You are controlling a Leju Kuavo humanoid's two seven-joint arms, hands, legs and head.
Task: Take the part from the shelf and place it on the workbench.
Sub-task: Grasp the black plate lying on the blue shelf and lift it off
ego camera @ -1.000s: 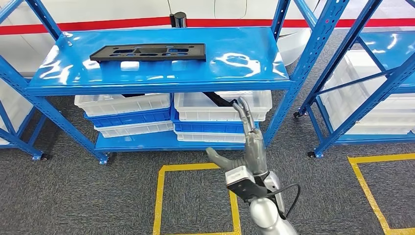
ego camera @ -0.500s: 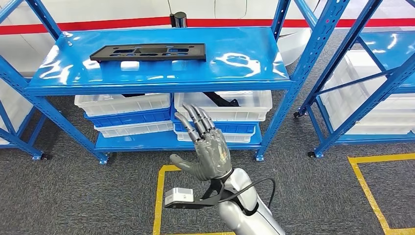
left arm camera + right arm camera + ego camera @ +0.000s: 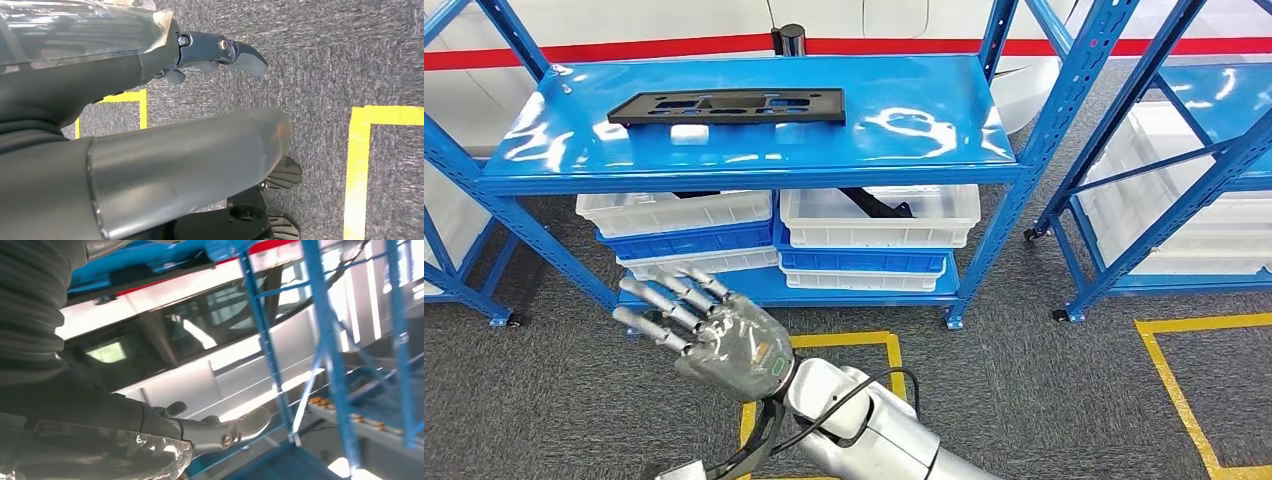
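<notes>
I have the part (image 3: 727,106) in the upper left of the head view: a long, flat black panel with cut-outs, lying flat on the top deck of the blue shelf (image 3: 924,130), near the deck's back edge and slightly left of its middle. Nothing touches it.

My right hand (image 3: 709,335) is at the lower left of the frame, raised in front of the shelf's lower level, fingers spread wide and holding nothing. It sits well below and apart from the part. My left hand (image 3: 220,52) hangs over the grey floor in its wrist view; I see part of its fingers with nothing in them, but I cannot tell how wide they stand.

I judge the part to be a rigid moulded plastic piece, light for its length, stiff enough not to sag much. The glossy deck looks slick, so it may slide away if I push on it. I would take it along the near long edge close to the middle, thumb under and fingers on top, so it doesn't tip. The cut-outs could also give fingers a purchase.
</notes>
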